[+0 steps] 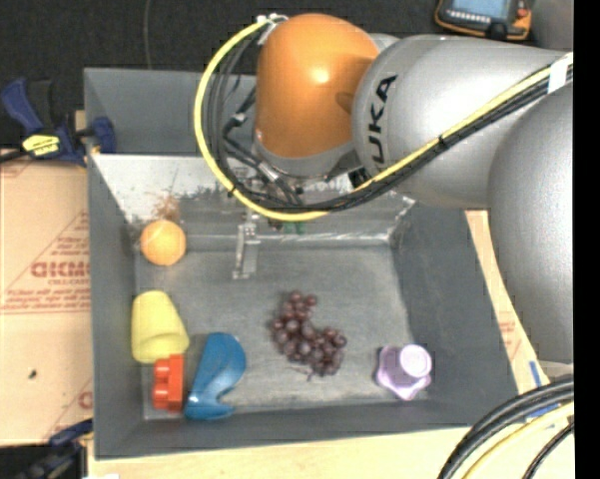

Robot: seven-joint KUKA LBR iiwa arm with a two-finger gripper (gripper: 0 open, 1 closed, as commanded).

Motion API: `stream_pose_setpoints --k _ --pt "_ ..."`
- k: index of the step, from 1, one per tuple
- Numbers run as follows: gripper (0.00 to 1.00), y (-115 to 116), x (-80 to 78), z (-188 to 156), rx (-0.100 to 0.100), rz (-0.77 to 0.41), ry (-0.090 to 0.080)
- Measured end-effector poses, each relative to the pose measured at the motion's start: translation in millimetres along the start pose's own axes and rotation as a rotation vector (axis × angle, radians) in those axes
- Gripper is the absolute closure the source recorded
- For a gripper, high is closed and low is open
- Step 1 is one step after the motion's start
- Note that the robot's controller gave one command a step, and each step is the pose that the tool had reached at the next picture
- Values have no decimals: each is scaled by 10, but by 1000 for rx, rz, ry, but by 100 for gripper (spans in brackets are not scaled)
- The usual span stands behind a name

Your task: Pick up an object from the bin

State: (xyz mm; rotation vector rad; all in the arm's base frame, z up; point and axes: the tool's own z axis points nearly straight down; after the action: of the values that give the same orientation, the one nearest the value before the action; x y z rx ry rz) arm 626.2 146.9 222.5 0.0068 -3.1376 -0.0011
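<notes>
Orange wrist cover [314,83] over the hand [246,252], its state unclear, maybe near orange fruit [163,241]; grapes [306,332] apart

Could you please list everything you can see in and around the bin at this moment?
bin: one, grey metal, centre of view.
orange fruit: one, orange, back left of the bin.
yellow rounded piece: one, yellow, left side, in front of the fruit.
red block: one, red, front left corner, beside the blue toy.
blue plastic toy: one, blue, front left.
bunch of grapes: one, dark purple, front middle.
small bottle: one, lilac, front right.
handheld controller: one, black and orange, outside the bin, top right.
arm: one, silver with an orange cover, reaching in from the right.
pincer: one, metal, over bare floor right of the fruit.
</notes>
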Motion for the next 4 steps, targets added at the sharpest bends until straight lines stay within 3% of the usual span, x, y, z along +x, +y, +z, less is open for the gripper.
stream_pose_setpoints --k 1,2,3,4 --pt "0 -10 -14 -45 -1 3 -7" --pt "0 -1409 734 1446 0 -207 -10" --pt "0 -1390 630 613 -1 -386 -25" --pt "0 -1485 745 1464 1 -241 -1"
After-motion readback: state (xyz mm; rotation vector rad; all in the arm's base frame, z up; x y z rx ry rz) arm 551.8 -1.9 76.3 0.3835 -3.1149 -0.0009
